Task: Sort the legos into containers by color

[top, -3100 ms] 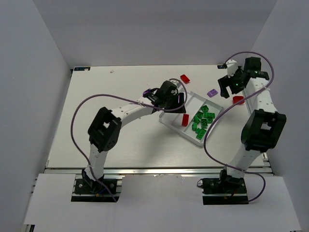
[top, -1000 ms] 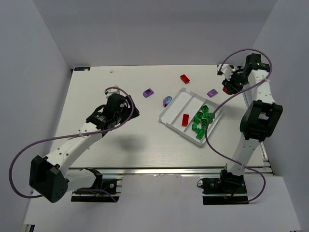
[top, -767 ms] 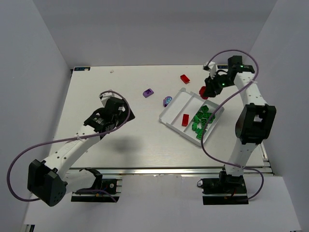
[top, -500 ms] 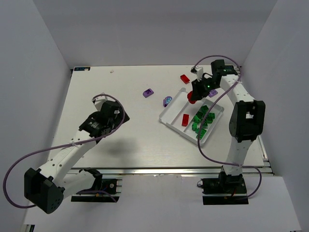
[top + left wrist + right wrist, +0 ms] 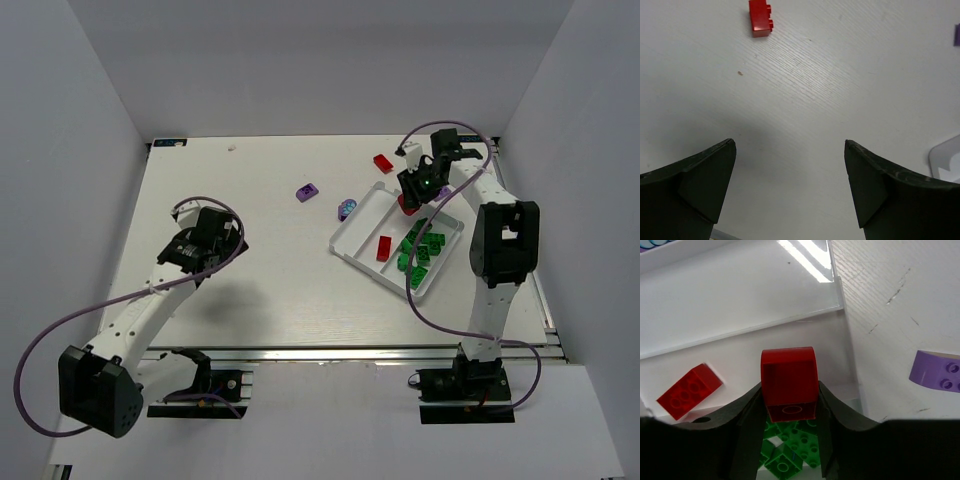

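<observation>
The white tray (image 5: 350,238) lies right of centre with three long compartments. A heap of green legos (image 5: 420,250) fills its right compartment, and one red lego (image 5: 383,248) lies in the middle one. My right gripper (image 5: 410,197) hangs over the tray's far end, shut on a red lego (image 5: 789,382); green legos (image 5: 790,452) show below it. Loose on the table are a red lego (image 5: 383,163), a purple lego (image 5: 308,191) and another purple one (image 5: 935,370). My left gripper (image 5: 222,240) is open and empty, high over the bare table at the left (image 5: 790,145).
A small purple-and-blue piece (image 5: 346,208) lies by the tray's left corner. The tray's left compartment (image 5: 730,285) holds nothing that I can see. The right arm's purple cable (image 5: 445,215) loops over the tray's right side. Grey walls close in the table on three sides.
My right gripper has carried the red lego from the table's far right edge leftwards to above the tray. The left arm has drawn back to the left, away from the tray.
</observation>
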Controlling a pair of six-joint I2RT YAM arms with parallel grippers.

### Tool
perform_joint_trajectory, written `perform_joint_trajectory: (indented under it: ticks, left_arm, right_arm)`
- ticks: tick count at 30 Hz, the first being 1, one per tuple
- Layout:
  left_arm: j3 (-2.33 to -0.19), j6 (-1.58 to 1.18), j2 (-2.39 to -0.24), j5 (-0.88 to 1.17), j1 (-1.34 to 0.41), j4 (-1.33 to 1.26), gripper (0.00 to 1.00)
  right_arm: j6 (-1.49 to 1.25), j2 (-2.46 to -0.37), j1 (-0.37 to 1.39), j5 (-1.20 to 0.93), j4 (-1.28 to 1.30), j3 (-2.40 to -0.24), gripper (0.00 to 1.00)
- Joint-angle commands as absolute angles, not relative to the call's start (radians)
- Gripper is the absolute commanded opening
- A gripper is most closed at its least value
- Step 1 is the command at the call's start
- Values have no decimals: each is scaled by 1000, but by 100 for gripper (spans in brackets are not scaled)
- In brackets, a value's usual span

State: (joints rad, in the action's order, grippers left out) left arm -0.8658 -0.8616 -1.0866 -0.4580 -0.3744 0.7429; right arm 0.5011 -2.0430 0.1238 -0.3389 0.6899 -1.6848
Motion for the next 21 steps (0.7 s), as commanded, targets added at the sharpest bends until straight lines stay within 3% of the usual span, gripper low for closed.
perform_joint_trajectory:
  ticks: [1, 7, 15, 21]
  left_arm:
    - [-910, -819, -1115, -454, -330, 762, 98]
    - [-928, -749, -1187, -456, -256, 761, 98]
    - [-916, -692, -1236, -442, -180, 726, 98]
    - [-891, -658, -1265, -414, -126, 681, 97]
  right_arm:
    - [512, -2062, 121, -282, 647, -1683, 47]
    - [535, -2080, 120, -253, 643, -1690, 56]
    - [543, -2010, 120, -273, 643, -1669, 59]
    - [574, -1902, 120, -319, 635, -1638, 72]
